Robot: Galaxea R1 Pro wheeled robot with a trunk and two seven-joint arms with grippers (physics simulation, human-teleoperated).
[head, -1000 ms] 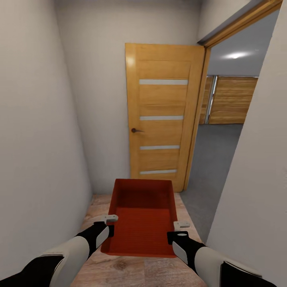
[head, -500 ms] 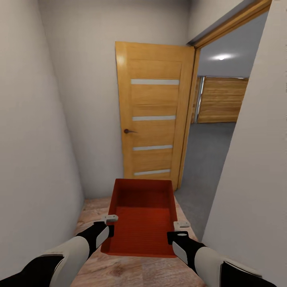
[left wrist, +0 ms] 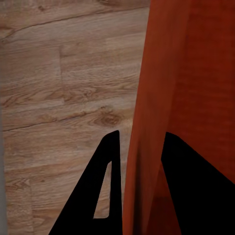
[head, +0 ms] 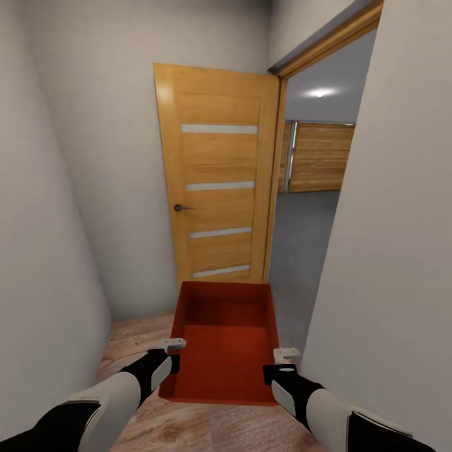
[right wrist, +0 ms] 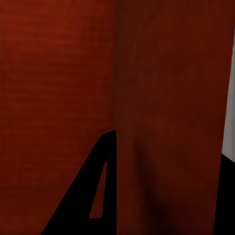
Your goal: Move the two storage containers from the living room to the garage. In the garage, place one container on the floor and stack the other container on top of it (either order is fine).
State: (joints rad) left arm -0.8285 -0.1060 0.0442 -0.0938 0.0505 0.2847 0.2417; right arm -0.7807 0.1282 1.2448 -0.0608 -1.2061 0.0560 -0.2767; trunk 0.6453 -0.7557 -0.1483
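I hold one orange-red storage container point(head: 223, 342) out in front of me, level above the wood plank floor. My left gripper point(head: 173, 353) is shut on its left wall, and the left wrist view shows black fingers point(left wrist: 105, 186) astride that wall point(left wrist: 152, 122). On the opposite side my right gripper point(head: 280, 364) is shut on the right wall; its wrist view shows a finger point(right wrist: 95, 196) against the ribbed inside point(right wrist: 54, 98). Through the doorway lies the garage with its dark grey floor point(head: 301, 232).
An open wooden door point(head: 216, 182) with frosted strips stands ahead on the left. The doorway beside it opens onto a wooden plank garage door point(head: 317, 157). A white wall point(head: 389, 251) is close on the right and another point(head: 37, 238) on the left.
The whole view has swung to the right: the door and doorway have slid left in the picture. The container and both grippers keep their places in front of me.
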